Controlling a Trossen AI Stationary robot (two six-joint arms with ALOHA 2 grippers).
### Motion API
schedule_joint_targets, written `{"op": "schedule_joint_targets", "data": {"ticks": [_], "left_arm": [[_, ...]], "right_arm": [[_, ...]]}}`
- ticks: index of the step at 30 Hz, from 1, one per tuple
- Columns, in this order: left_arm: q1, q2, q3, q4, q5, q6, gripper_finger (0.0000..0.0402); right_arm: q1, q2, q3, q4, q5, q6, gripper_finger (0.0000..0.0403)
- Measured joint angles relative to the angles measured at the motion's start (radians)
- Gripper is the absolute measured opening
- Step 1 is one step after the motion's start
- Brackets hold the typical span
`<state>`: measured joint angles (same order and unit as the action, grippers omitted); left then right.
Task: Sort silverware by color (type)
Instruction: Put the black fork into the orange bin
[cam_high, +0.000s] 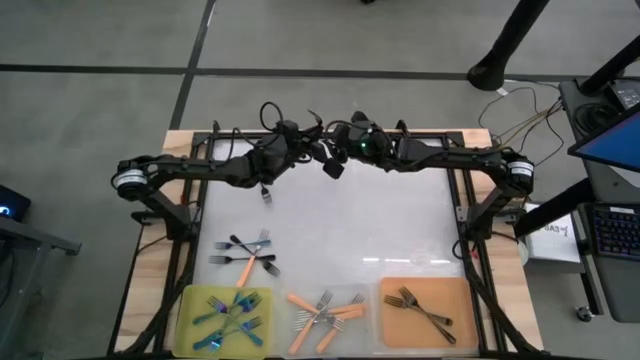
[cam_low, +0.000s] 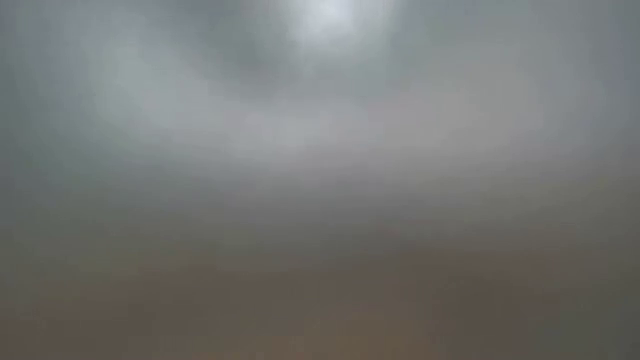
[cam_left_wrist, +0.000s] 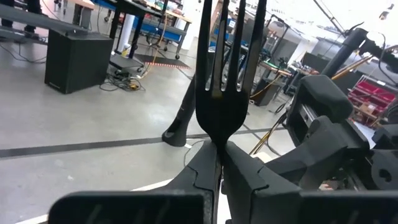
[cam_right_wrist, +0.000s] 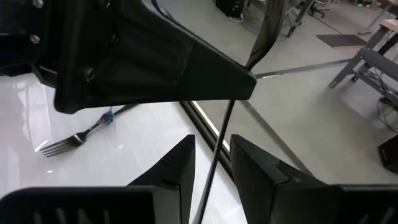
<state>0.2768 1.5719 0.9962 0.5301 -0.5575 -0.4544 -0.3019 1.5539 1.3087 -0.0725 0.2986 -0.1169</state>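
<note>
Passing a dark grey-black fork across from arm to arm is the step you appear to be in, up over the far edge of the table. Your left gripper is clamped tight on the fork's neck, with the tines standing out beyond its fingertips. The handle runs the other way, crosswise to the line of the gripper, down between your right gripper's fingers.

Your right gripper faces it with fingers parted. The thin handle passes through the gap between them, and neither pad looks to be touching it. So the fork's long axis already lies across the right gripper's reach, edge-on in the slot.

Judging by the layout, this fork belongs in the orange tray at the near right corner. Other dark forks lie there, and your right arm is the nearer one.

Centre the handle before you close. If the left lets go early, the fork could drop.

The table-level camera shows nothing usable.
</note>
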Motion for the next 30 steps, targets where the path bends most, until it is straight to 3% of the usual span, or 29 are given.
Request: {"op": "schedule_joint_targets", "data": {"ticks": [6,14,19,30], "left_arm": [[0.0,0.0,0.0,0.005,0.0,0.003,0.0],[0.003,0.0,0.0,0.025,0.022,0.023,0.0],[0.003,-0.001,0.0,0.058,0.033,0.049,0.0],[0.004,-0.001,0.001,0.065,-0.009,0.075,0.0]], "right_arm": [[-0.012,0.0,0.0,0.0,-0.019,-0.009,0.0091],[-0.04,-0.059,0.0,-0.128,0.121,-0.008,0.0091],[-0.1,-0.06,-0.013,-0.142,-0.049,0.072,0.0091],[-0.097,-0.06,-0.016,-0.127,-0.162,0.095,0.0091]]}}
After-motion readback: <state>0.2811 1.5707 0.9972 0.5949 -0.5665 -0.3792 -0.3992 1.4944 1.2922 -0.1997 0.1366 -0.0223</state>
